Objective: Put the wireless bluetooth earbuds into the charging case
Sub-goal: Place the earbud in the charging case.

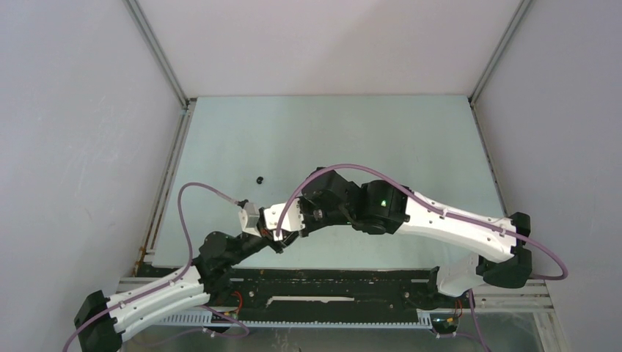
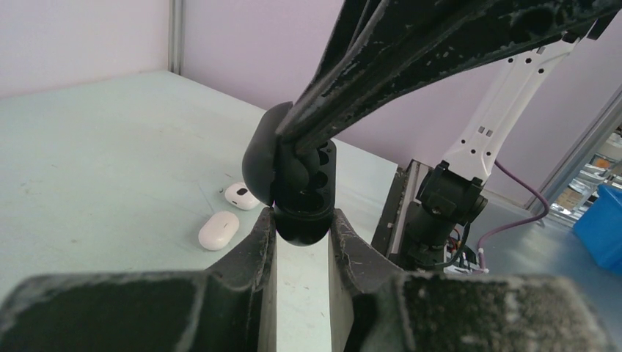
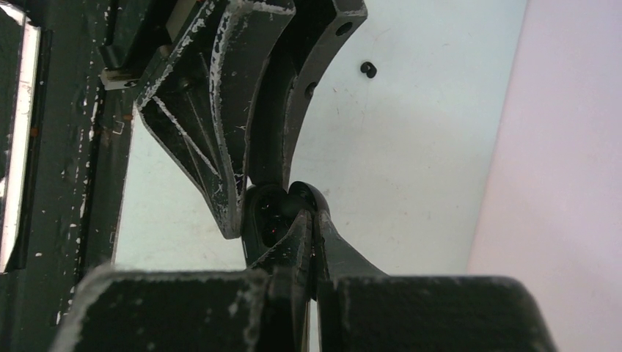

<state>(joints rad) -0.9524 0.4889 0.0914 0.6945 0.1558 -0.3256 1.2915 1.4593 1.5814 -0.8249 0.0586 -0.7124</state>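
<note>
My left gripper (image 2: pixel 303 220) is shut on the base of a black charging case (image 2: pixel 308 187), held above the table with its lid (image 2: pixel 258 158) swung open. My right gripper (image 3: pixel 312 213) is shut, its tips pressed into the open case (image 3: pixel 265 220) by the hinge. I cannot see whether anything is between its tips. In the top view both grippers meet at the table's near middle (image 1: pixel 279 238). One black earbud (image 1: pixel 259 178) lies loose on the table beyond them; it also shows in the right wrist view (image 3: pixel 368 70). No white earbuds are in view.
A closed white case (image 2: pixel 218 229) and a second white rounded piece with a dark spot (image 2: pixel 241 196) lie on the table below the held case. The right arm's base (image 2: pixel 451 198) stands behind. Grey walls enclose the table.
</note>
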